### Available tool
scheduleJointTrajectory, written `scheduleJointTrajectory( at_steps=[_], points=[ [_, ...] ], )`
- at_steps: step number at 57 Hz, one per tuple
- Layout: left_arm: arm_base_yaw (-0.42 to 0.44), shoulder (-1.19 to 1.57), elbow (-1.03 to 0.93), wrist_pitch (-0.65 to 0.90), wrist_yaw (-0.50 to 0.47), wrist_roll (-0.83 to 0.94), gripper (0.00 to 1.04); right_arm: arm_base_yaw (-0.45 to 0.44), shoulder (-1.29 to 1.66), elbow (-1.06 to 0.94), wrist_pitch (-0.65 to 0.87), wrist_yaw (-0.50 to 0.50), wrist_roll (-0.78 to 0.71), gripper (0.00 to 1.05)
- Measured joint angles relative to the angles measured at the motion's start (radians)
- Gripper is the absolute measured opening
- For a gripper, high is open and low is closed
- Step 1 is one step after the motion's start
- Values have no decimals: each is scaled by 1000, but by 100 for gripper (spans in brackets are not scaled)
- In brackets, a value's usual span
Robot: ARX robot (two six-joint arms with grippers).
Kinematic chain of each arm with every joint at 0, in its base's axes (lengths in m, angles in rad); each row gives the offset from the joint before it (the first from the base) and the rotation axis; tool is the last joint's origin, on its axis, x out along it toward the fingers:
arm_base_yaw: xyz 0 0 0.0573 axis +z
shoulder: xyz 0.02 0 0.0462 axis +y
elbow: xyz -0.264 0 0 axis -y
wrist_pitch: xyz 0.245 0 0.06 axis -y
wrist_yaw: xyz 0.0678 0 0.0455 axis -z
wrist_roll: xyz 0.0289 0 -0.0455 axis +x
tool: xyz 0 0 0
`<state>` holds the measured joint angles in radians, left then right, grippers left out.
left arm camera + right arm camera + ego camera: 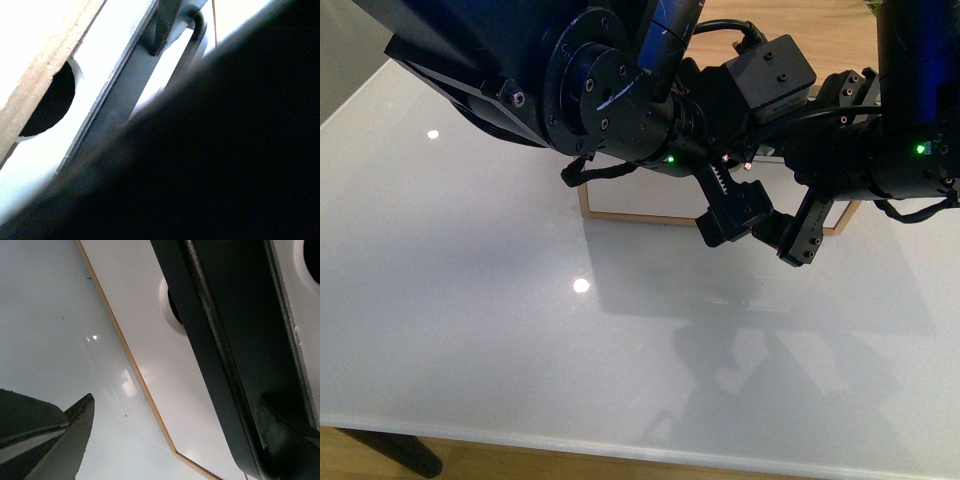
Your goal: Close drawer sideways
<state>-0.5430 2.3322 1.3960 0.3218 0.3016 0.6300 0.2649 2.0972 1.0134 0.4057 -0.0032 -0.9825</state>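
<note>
— Where is the drawer (630,218) on your screen?

— At the far middle of the white desk (470,300). From the front I only get its pale wooden frame and parts of the white panel. Both arms hang over the rest.

— And the claws?

— The left claw (732,212) and the right claw (807,232) sit close together, low at the middle of the drawer's front. In the right wrist view I see one finger (75,440) out over the bare desk. The other is at the black bar handle (225,340), so that claw stands wide apart and clamps nothing.

— The left one?

— It is wide open too. Its wrist camera is mostly filled by a dark blur. Past that I make out the handle's curved end (199,30) and the half-round notch (50,105) in the white front panel (40,165), very close.

— Is the panel clear on the right side?

— Yes, the white panel (150,355) has a thin wooden edge, and the notch (170,305) is just beside the handle.
</note>
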Motion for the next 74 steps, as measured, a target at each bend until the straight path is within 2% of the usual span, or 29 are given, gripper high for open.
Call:
scheduleJointTrajectory(
  at_steps=[15, 37, 41, 44, 49, 54, 55, 58, 61, 66, 74],
  points=[
    [-4, -90, -113, 60, 5, -34, 96, -6, -105, -105, 2, -10, -20, 96],
    [16, -386, -410, 200, -25, -190, 96, -35, -415, -387, 82, -18, 90, 96],
    [35, -490, -492, 259, -66, -281, 96, -40, -526, -463, 121, 21, 154, 96],
    [61, -580, -551, 290, -91, -356, 96, -46, -613, -517, 150, 88, 220, 96],
    [103, -706, -623, 295, -133, -432, 96, -47, -735, -578, 159, 190, 307, 96],
    [176, -890, -723, 280, -187, -521, 96, -11, -915, -640, 119, 306, 447, 95],
    [180, -912, -741, 287, -220, -533, 95, -11, -927, -658, 159, 295, 482, 93],
    [181, -970, -816, 422, -467, -578, 83, -21, -964, -727, 356, 241, 669, 81],
    [203, -1027, -893, 494, -594, -600, 71, -43, -1006, -781, 439, 213, 807, 69],
    [256, -1095, -994, 512, -587, -617, 53, -80, -1071, -833, 431, 187, 912, 51],
    [314, -1202, -1113, 515, -518, -621, 25, -122, -1176, -893, 380, 137, 958, 23]
  ],
)
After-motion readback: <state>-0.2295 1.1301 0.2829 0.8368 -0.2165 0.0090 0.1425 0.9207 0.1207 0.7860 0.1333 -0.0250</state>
